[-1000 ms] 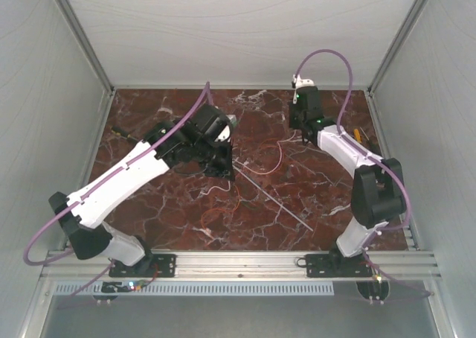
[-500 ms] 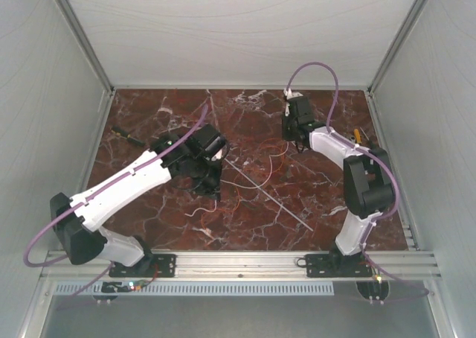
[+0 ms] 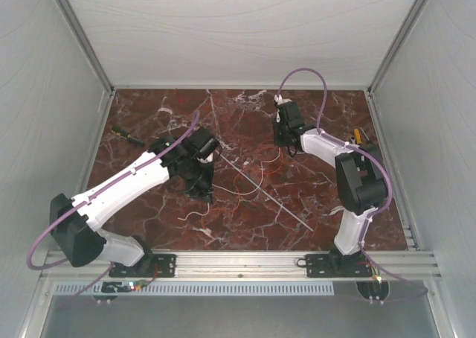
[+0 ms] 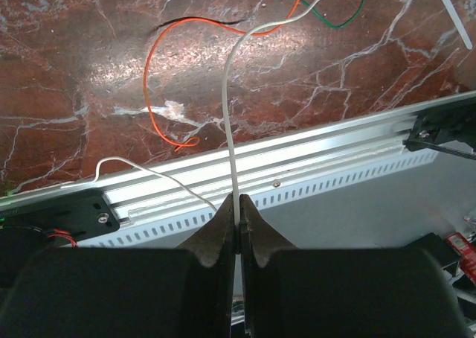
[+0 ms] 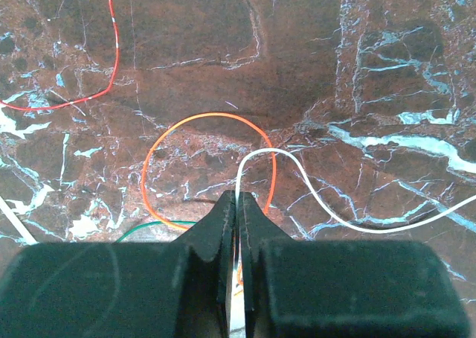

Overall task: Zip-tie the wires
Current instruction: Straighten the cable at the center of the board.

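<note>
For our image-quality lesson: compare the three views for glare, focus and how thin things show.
Left wrist: a glare patch on the marble table; the white wire is crisp, the left gripper pinching it dark and soft. Right wrist: even light, marble sharp, the right gripper blurred near the lens. Top external: flat light, the zip tie a faint line.

Two grippers: left gripper (image 4: 238,213), right gripper (image 5: 236,204); one zip tie (image 3: 268,194); at least four wires (image 5: 212,115): red, orange, white, green
</note>
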Robot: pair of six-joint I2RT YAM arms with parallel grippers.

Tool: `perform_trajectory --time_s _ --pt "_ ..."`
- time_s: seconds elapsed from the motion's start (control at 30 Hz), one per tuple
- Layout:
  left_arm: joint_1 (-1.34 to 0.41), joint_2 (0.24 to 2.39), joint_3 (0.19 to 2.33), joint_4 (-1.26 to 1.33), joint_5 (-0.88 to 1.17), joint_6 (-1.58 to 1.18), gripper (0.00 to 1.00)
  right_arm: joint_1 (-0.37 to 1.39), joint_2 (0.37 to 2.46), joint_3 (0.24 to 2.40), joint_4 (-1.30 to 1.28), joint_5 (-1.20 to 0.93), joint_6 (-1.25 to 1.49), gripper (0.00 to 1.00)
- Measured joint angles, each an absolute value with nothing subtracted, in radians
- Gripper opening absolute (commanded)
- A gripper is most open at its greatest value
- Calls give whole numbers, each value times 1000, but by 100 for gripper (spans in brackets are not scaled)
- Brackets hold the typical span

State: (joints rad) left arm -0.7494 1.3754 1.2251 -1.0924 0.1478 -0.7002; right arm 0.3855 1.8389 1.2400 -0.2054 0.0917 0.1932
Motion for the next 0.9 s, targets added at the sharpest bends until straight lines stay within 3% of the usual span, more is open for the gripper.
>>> perform_trajectory --time_s 0.63,0.9 --pt "-739 1423 1135 -1153 161 -740 0 411 1869 1231 -221 112 236 8" --pt "-739 1415 1073 -1163 182 -755 0 419 1869 1230 -249 112 255 20"
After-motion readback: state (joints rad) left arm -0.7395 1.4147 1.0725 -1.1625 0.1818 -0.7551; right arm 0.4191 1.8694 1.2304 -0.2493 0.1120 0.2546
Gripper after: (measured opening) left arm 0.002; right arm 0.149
